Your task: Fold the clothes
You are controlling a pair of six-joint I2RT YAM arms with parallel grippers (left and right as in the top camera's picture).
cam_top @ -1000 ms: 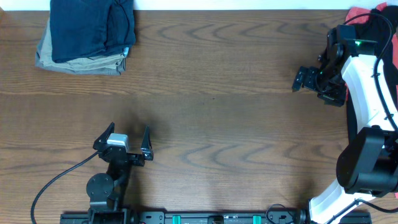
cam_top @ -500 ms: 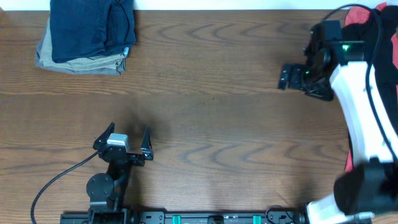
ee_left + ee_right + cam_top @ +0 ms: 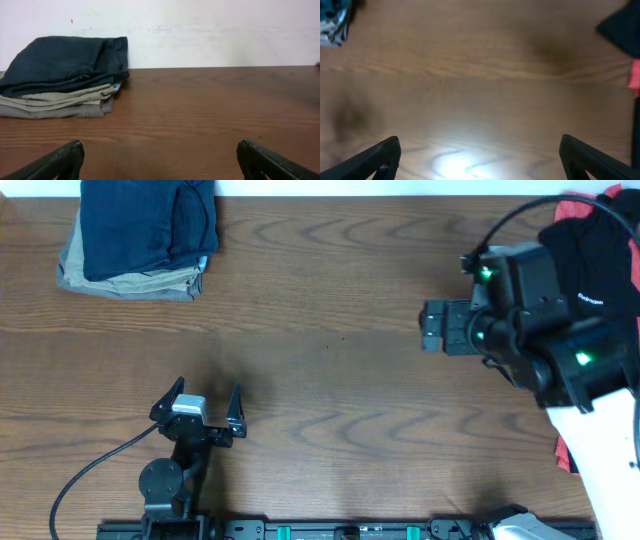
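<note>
The navy garment (image 3: 150, 225) lies folded at the far left corner of the counter (image 3: 330, 380), on top of the khaki trousers (image 3: 130, 280), its edges roughly in line with the pile beneath. To judge by that, the folding itself looks finished, or nearly so. The right arm (image 3: 530, 310) hangs over bare wood on the right side, well apart from that stack. Its jaws are spread wide with nothing between them, and its wrist view shows mostly blurred wood grain. The left arm (image 3: 185, 430) sits near the front edge, its jaws likewise wide open and empty, facing the stack from a distance. The step in hand appears to be an unloaded move of the right arm, so the main care is to keep the jaws raised off the counter and clear of the black T-shirt (image 3: 600, 270) bunched at the right edge. If the stack needs squaring, the left arm is the nearer one.
</note>
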